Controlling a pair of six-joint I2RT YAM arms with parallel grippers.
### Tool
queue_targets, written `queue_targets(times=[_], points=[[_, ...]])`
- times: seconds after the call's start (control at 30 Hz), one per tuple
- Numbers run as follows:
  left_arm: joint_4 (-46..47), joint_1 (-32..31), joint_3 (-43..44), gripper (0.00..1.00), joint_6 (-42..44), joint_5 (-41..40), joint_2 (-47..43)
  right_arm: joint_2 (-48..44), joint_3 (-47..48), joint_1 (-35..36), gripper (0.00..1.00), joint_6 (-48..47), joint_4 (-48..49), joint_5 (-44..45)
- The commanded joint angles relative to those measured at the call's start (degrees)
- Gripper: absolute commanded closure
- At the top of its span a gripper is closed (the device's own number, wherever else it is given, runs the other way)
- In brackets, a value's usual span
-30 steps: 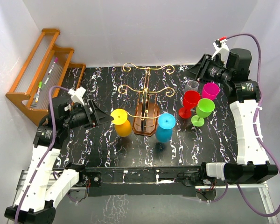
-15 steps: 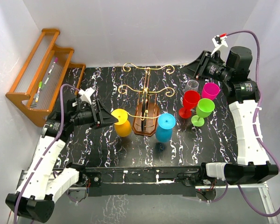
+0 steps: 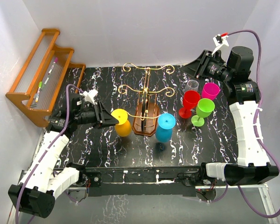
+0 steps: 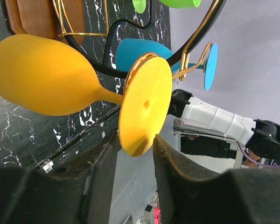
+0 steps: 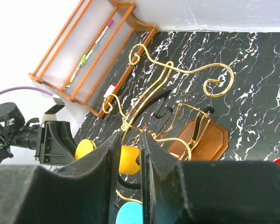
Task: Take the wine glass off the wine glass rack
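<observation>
— Between your left fingers [image 4: 102,163], what sits?

— On my left gripper [image 4: 136,140], the 2 fingers flank the round foot of the yellow wine glass [image 4: 46,77]; its rim lies right against them (pinching or only brushing, I cannot tell). That foot hangs in a gold wire loop of the wine glass rack [image 3: 146,116], the bowl off to 1 side of my jaws, and a blue glass [image 4: 135,51] hangs on the rack just beyond.

— And the right?

— My right gripper [image 5: 129,140] hovers well apart from the rack, its fingers [image 5: 84,186] parted by only a narrow slit with nothing in it. Straight ahead of that slit I see the rack's gold scrolls and the same yellow glass.
</observation>
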Motion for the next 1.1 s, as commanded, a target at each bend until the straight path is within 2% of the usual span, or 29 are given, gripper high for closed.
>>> queue_targets(times=[0.0, 0.13, 0.37, 0.53, 0.9, 1.07], points=[[2.7, -0.2, -1.3, 0.69, -0.8, 2.8, -0.4, -1.4, 1.2, 0.3, 0.75, -0.4, 3.7, -0.4], [3.9, -0.2, -1.6, 0.81, -1.5, 3.7, -0.1, -1.7, 1.1, 0.3, 0.75, -0.5, 3.6, -0.1], [3.4, -0.2, -1.2, 0.88, -2.1, 3.7, -1.0, -1.9, 0.4, 0.3, 0.75, -0.1, 3.9, 0.2], [5.4, -0.2, -1.8, 1.0, -4.8, 4.8, -2.5, -2.4, 0.4, 0.3, 0.75, 0.2, 4.1, 0.5], [15.6, 0.0, -4.7, 1.0, -19.4, 7.5, -5.9, -3.5, -0.1, 0.3, 0.75, 0.2, 4.2, 2.0], [14.5, 0.2, -4.8, 1.0, -21.7, 4.7, -6.6, -3.7, 0.1, 0.3, 0.75, 0.2, 4.1, 2.5]])
